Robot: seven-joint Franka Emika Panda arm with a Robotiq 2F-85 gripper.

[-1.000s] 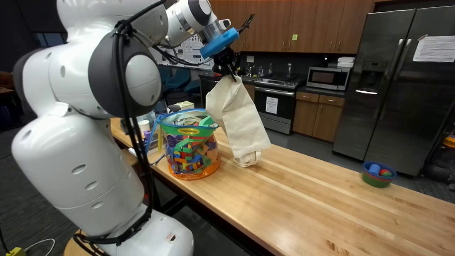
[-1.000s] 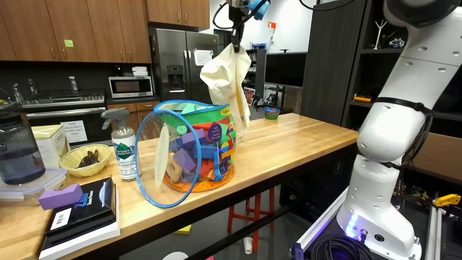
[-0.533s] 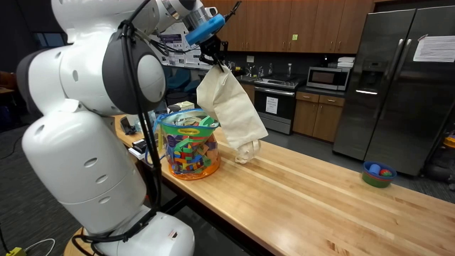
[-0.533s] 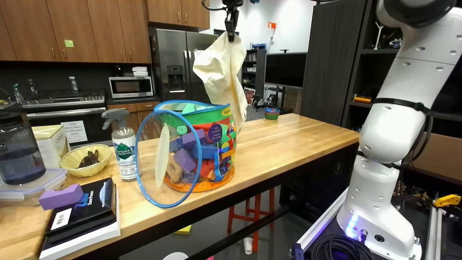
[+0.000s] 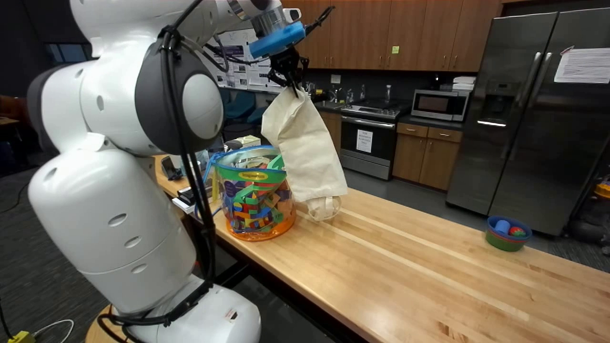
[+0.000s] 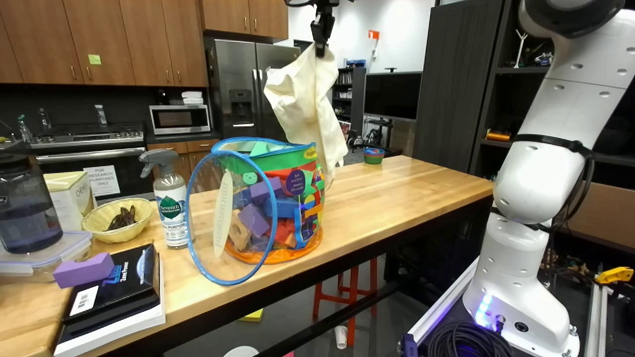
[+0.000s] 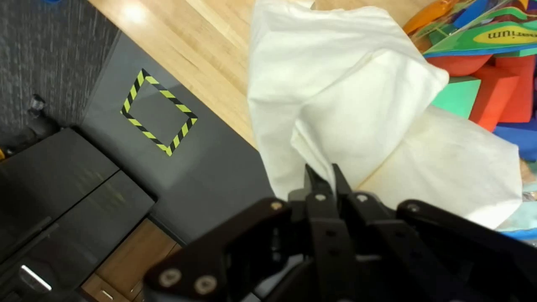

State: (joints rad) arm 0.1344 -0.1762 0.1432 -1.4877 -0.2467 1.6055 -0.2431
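My gripper (image 5: pixel 294 91) is shut on the top edge of a cream cloth bag (image 5: pixel 310 152). The pinched fold shows between the fingertips (image 7: pixel 323 170) in the wrist view. The bag hangs down, and its loop handles (image 5: pixel 324 207) are at the bottom, near table height; I cannot tell if they touch the table. In an exterior view the gripper (image 6: pixel 321 49) and bag (image 6: pixel 310 99) are behind a clear zip container of colourful blocks (image 6: pixel 285 208). The container (image 5: pixel 257 205) stands open beside the bag; in the wrist view its blocks (image 7: pixel 499 92) show at the right.
Nested bowls (image 5: pixel 507 233) holding small items stand at the table's far end. Near the container are a spray bottle (image 6: pixel 171 203), a yellow basket (image 6: pixel 116 220), books (image 6: pixel 114 292) with a purple block (image 6: pixel 84 270), and a jug (image 6: pixel 27 208). The container's round lid (image 6: pixel 230 218) hangs open.
The gripper has risen slightly and carried the bag towards the block container, mostly in the first half second. Since then the gripper has kept moving and the bag's lower end has swung.
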